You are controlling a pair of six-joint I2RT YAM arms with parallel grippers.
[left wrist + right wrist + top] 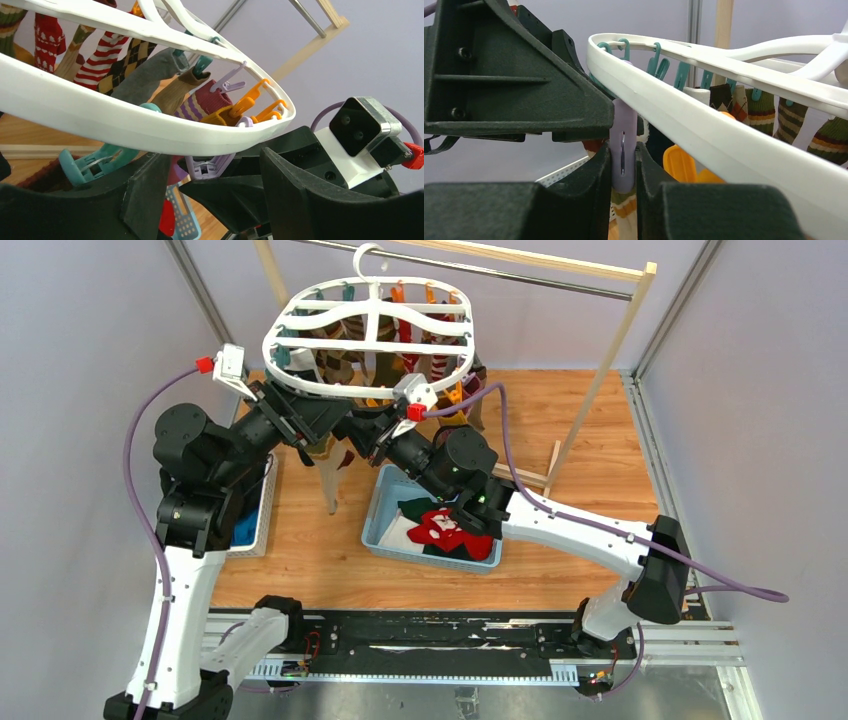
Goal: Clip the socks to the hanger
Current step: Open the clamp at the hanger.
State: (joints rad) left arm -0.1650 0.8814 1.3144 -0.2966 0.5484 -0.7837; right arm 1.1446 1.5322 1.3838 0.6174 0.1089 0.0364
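The white oval hanger (300, 348) hangs from the rail, with several socks (410, 350) clipped under it. My right gripper (365, 440) is shut on a purple peg (623, 135) under the hanger's near rim (684, 115), squeezing it between the jaws (623, 155). A striped beige, green and orange sock (623, 215) hangs just below that peg and shows as a long beige sock in the top view (328, 475). My left gripper (305, 430) is open, its fingers wide apart on either side of the same peg (207, 167) and the right gripper's finger, just under the rim (100, 115).
A blue basket (385, 515) with a red-and-white sock (445, 528) and other socks sits under the right arm. A white basket (265, 505) with a blue cloth (245, 528) stands at the left. The wooden-posted rail (600, 370) crosses the back.
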